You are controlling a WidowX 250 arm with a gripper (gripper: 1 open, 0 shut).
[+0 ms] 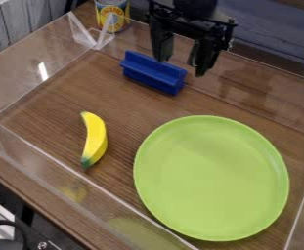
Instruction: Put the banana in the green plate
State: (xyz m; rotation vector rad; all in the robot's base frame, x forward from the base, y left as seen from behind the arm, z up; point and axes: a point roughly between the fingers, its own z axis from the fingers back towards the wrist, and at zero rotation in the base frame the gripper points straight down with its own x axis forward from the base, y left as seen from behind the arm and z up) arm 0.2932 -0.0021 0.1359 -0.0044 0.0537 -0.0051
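The green plate [212, 178] lies bare at five o'clock on the surface [63, 88]. The pincer [183, 54], released and holding nothing, hangs at twelve o'clock. The banana [94, 138] lies at nine o'clock, untouched; everything remains to do.

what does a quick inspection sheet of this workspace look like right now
surface: brown wood-grain table behind clear walls
job's things: banana lies flat on the wood, left of the green plate and apart from it; plate holds nothing
clutter: blue block behind the plate; yellow can at the far edge
grippers: claw open, pointing down, holding nothing, at the block's right end
cables: a black one outside the clear wall, bottom-left
surroundings: too little shows to tell
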